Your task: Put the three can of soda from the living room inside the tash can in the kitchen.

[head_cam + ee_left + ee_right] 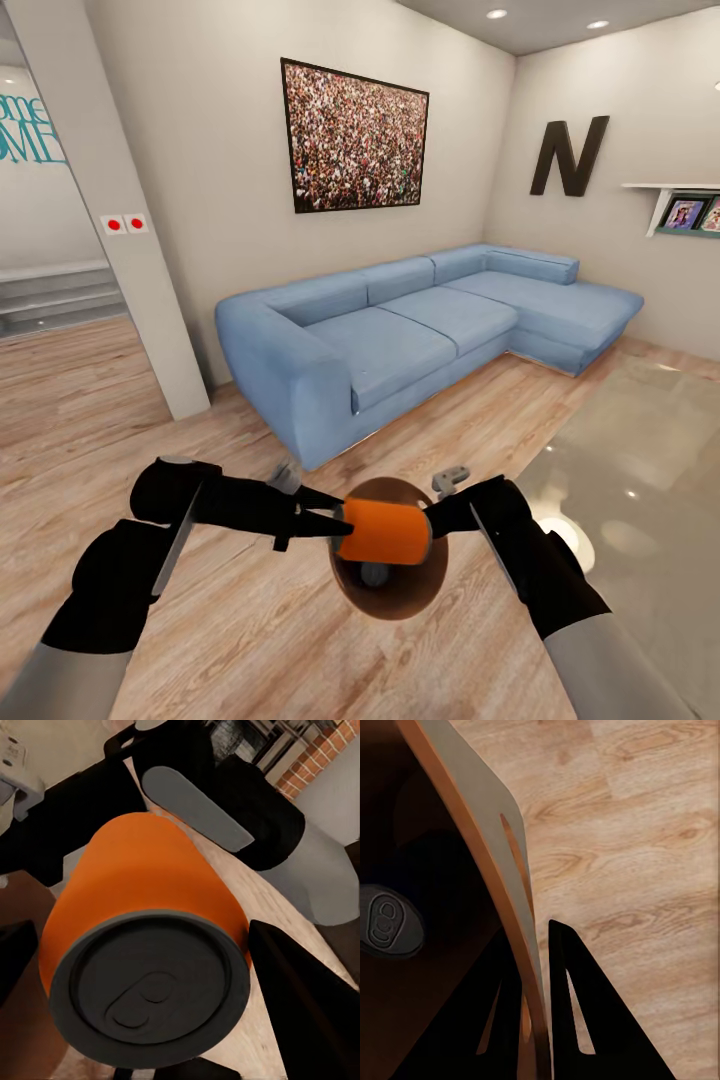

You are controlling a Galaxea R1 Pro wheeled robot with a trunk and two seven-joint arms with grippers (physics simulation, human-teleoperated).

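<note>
I see a long blue corner sofa [420, 325] set against the far walls, its chaise end reaching toward the right wall. Above its back I see a dark-framed crowd picture [354, 136]. On the right wall I read a black letter N [568, 155], and beside it a white shelf [668, 187] carrying small framed photos [684, 213]. A pale pillar [110, 210] at left bears a white plate with two red dots [124, 224]; past it I see grey steps [55, 295] and teal wall lettering [28, 130]. Light wood flooring [240, 620] runs throughout. A glossy grey-beige floor covering [640, 480] lies at right. Brickwork [319, 754] appears in my left wrist view.
</note>
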